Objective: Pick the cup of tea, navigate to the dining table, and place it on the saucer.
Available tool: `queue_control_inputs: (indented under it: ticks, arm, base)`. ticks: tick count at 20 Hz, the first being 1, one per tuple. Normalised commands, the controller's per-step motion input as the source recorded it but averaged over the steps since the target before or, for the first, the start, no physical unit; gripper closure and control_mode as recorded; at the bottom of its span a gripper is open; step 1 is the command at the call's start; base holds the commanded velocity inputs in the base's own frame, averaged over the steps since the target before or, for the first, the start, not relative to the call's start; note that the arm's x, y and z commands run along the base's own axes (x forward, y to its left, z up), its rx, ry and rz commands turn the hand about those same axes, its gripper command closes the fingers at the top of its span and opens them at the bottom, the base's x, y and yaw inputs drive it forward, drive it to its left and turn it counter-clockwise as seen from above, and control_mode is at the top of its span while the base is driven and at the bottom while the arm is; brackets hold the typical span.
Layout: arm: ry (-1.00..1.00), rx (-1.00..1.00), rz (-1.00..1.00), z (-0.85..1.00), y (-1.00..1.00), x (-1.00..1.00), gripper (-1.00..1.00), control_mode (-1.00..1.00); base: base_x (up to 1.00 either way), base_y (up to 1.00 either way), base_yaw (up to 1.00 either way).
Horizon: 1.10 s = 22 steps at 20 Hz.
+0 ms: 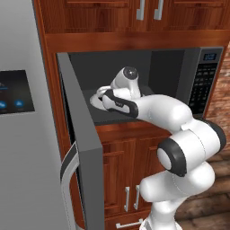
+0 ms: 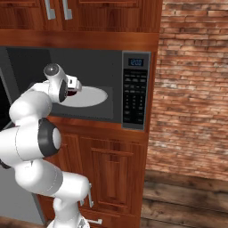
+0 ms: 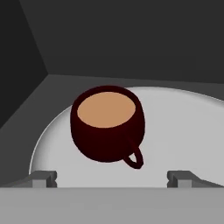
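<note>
Hand view, cup of tea [image 3: 107, 124] on turntable [image 3: 175, 131], end effector [image 3: 112, 178] wide, right base view, keypad [image 2: 135, 95]

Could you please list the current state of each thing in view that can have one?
microwave: door open, clock display lit
cup of tea: upright, full, on the turntable, not held
gripper: jaws open, just short of the cup
cabinet doors: closed

Flat even rendered light, dim microwave [image 1: 134, 85] interior, soft low-resolution edges, shadows perhaps faint, no glare
</note>
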Motion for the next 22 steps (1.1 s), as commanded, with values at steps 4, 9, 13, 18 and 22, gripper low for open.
queue_control_inputs:
  ticks: [4, 9, 13, 18, 22]
  arm:
    - [0.0, 0.0, 0.0, -0.17, 0.0, 0.0, -1.0, -1.0]
    - [0.0, 0.0, 0.0, -0.06, 0.0, 0.02, -1.0, -1.0]
    - [0.0, 0.0, 0.0, -0.03, 0.0, 0.11, -1.0, -1.0]
    - [0.0, 0.0, 0.0, -0.02, 0.0, 0.18, -1.0, -1.0]
    - [0.0, 0.0, 0.0, -0.03, 0.0, 0.13, -1.0, -1.0]
  base:
    - [0.0, 0.0, 0.0]
    - [0.0, 0.0, 0.0]
    - [0.0, 0.0, 0.0]
    - [0.0, 0.0, 0.0]
    - [0.0, 0.0, 0.0]
